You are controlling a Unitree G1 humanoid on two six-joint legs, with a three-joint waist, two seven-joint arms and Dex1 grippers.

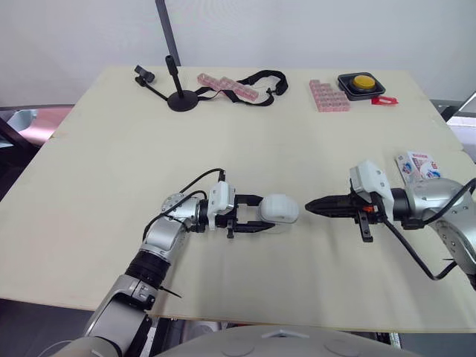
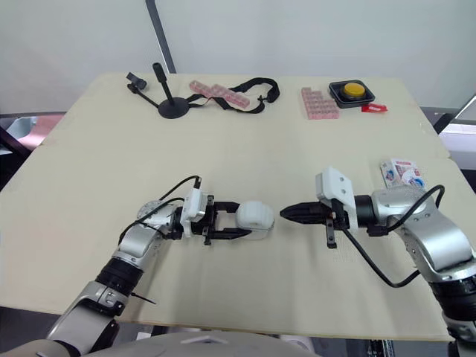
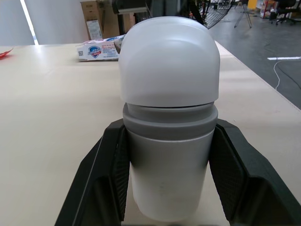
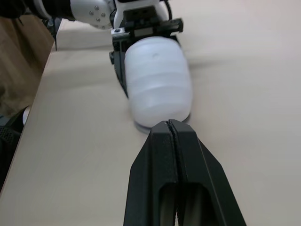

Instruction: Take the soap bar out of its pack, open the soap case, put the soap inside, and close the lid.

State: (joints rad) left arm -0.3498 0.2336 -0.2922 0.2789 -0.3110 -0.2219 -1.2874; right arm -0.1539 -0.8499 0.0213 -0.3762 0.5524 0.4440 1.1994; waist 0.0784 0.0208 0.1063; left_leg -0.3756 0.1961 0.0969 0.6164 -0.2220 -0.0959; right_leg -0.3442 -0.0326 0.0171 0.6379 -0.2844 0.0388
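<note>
While snug between left fingers, soap case.

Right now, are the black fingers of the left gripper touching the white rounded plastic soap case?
Touching. The left wrist view shows both black fingers of the left gripper pressed against the sides of the white rounded plastic soap case, no gap.

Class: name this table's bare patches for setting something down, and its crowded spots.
Free: the wide band between black stand, pink trays, yellow button and the soap case; the left side of the table. Crowded: where left gripper, holding the case, faces right gripper; around the soap pack.
</note>
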